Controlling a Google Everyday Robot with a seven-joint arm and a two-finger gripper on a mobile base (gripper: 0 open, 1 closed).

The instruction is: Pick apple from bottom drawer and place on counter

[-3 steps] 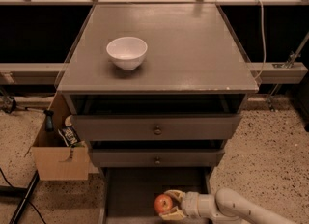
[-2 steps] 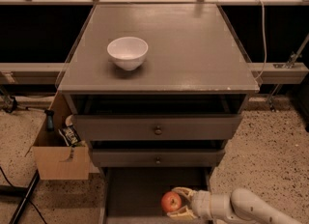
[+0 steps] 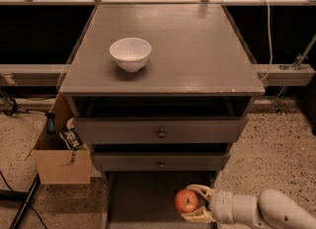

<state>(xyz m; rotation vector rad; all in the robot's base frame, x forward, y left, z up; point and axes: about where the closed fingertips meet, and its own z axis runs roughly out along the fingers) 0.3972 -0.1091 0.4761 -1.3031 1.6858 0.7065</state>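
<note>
The red apple (image 3: 186, 201) is over the right part of the open bottom drawer (image 3: 138, 201), the lowest of three. My gripper (image 3: 195, 203) reaches in from the lower right, and its pale fingers (image 3: 200, 190) close on the apple from above and below. The arm runs off the bottom right corner. The grey-brown counter (image 3: 197, 45) is the cabinet top above, with a white bowl (image 3: 130, 53) on its left half.
Two upper drawers with small round knobs (image 3: 161, 133) stand slightly pulled out above the bottom one. A cardboard box (image 3: 61, 156) with tools sits on the speckled floor left of the cabinet. A white cable (image 3: 269, 30) hangs at the counter's right edge.
The gripper and the apple have shifted a little to the right and slightly up in the drawer. The bowl and drawers have not moved.
</note>
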